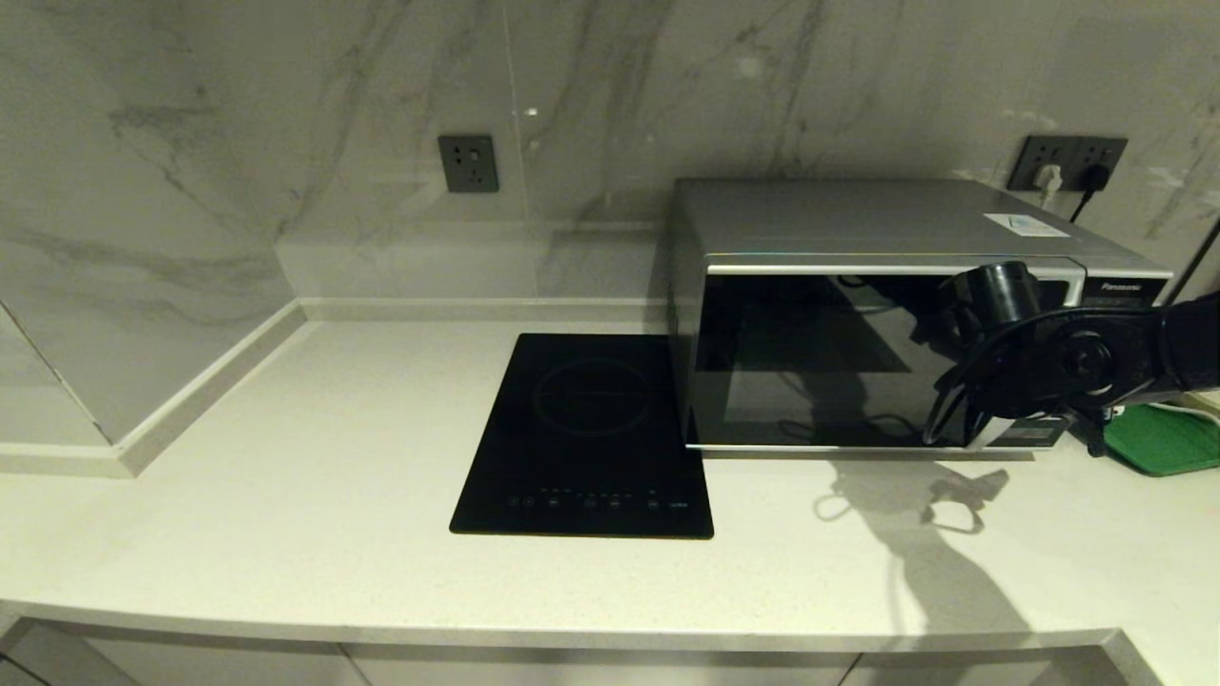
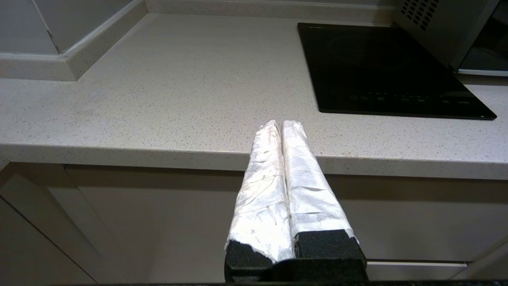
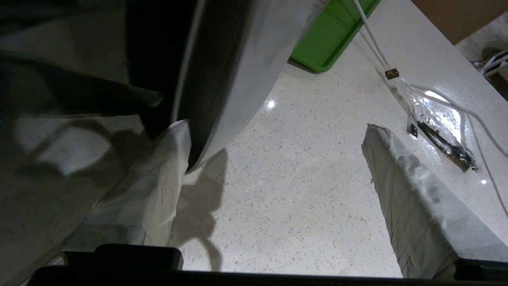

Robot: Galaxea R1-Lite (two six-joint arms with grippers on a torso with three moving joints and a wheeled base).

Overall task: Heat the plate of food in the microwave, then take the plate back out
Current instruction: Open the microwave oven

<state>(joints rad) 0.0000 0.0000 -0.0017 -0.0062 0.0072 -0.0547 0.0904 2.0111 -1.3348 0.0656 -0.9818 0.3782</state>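
Beside the microwave [image 1: 858, 353], right gripper [image 3: 274, 159] gapes near green tray [image 1: 1168, 440].

We see a flat black induction cooktop [image 1: 583, 438] lying on the pale speckled bench [image 1: 286, 495], a green tray [image 1: 1168, 440] at three o'clock near the bench's edge, a grey wall socket [image 1: 468, 163] at eleven o'clock, and a double socket [image 1: 1067, 163] with two plugs at two o'clock.
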